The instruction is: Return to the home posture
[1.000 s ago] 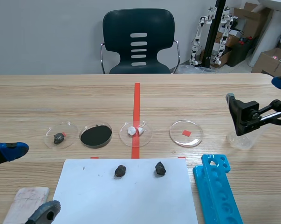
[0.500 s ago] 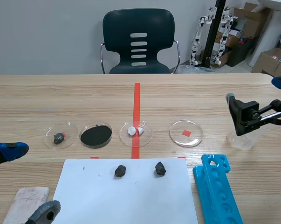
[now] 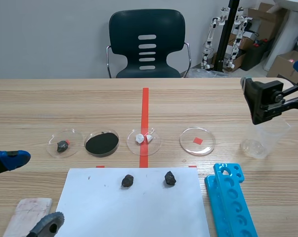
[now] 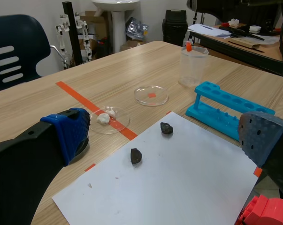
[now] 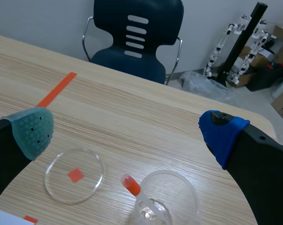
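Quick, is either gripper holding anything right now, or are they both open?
Left gripper: open, holding nothing.
Right gripper: open, holding nothing.

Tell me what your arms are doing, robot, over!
Left gripper open, empty. Right gripper open, empty, above the clear beaker. Nothing seen in the way.

Left gripper [image 4: 164, 136], right gripper [image 5: 127, 132] — both splayed
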Controlling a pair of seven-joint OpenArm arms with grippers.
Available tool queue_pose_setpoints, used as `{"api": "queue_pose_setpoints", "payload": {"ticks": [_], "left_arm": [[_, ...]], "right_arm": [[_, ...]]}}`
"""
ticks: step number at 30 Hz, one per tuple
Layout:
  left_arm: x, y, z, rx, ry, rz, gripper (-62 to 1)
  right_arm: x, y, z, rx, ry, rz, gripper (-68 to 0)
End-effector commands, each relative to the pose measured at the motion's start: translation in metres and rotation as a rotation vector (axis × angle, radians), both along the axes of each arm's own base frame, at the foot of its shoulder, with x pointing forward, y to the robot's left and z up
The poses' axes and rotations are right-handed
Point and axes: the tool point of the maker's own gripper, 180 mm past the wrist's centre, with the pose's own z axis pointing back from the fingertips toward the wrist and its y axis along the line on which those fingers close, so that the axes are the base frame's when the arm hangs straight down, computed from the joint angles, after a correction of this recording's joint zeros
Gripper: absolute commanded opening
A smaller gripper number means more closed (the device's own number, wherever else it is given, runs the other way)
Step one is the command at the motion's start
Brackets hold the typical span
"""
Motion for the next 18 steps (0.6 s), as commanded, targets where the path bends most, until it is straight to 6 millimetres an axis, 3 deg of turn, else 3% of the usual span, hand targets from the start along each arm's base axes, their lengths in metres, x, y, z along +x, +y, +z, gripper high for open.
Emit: {"api": "queue_pose_setpoints", "payload": {"ticks": [1, 11, 18], "left_arm": [[0.003, -0.001, 0.011, -0.028, -0.034, 0.003, 1.4], [0.003, -0.001, 0.013, -0.036, -0.041, 0.003, 1.4], [-0.001, -0.001, 0.036, -0.138, -0.089, -0.019, 1.4]], "right_arm": [[-0.006, 0.004, 0.011, 0.0, -0.028, 0.019, -2.1], [-0.048, 0.035, 0.021, 0.019, -0.012, 0.123, -2.1], [-0.074, 0.065, 0.007, 0.055, 0.056, 0.203, -2.1]]}}
